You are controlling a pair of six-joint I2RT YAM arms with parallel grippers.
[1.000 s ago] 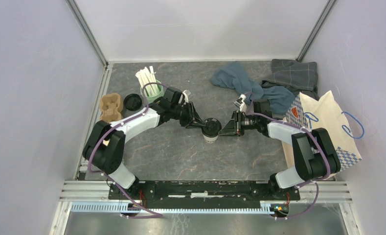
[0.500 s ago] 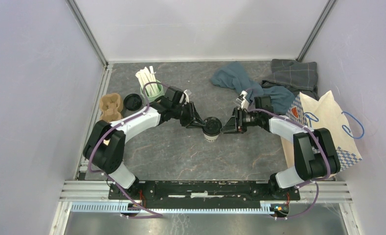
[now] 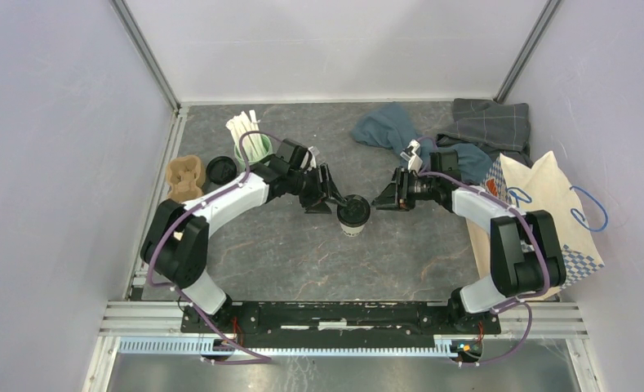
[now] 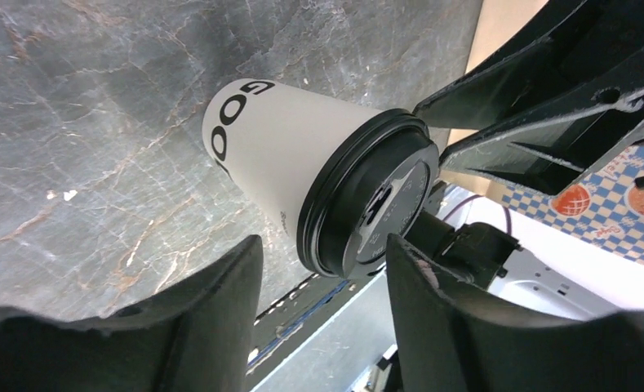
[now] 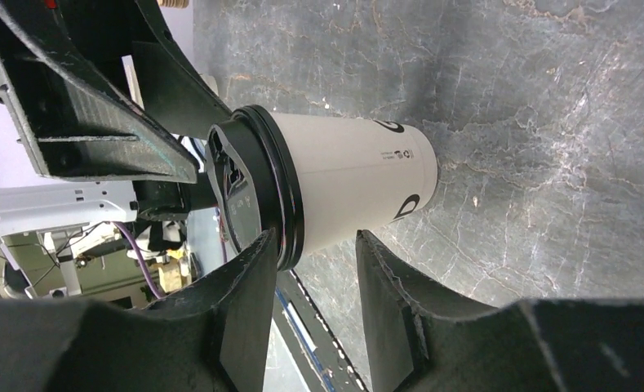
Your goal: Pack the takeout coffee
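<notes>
The takeout coffee (image 3: 353,215), a white paper cup with a black lid, stands upright on the dark table between my two grippers. My left gripper (image 3: 332,202) is open just left of the lid, and I cannot tell whether it touches it. In the left wrist view the cup (image 4: 286,155) sits just beyond the open left gripper (image 4: 320,245). My right gripper (image 3: 379,200) is open and stands a short gap to the right of the cup. In the right wrist view the cup (image 5: 343,175) lies just past the right gripper (image 5: 316,241), whose jaws are apart.
A paper bag (image 3: 539,204) with blue handles lies at the right edge. A mint-green mug of white sticks (image 3: 253,149), a loose black lid (image 3: 220,170) and a brown cup holder (image 3: 184,178) stand at the left. A blue towel (image 3: 388,129) and a grey cloth (image 3: 490,121) lie at the back.
My right gripper has moved toward the back and slightly to the right, away from the lid it was touching. My left gripper has shifted slightly up and back. The cup has stayed in place.
</notes>
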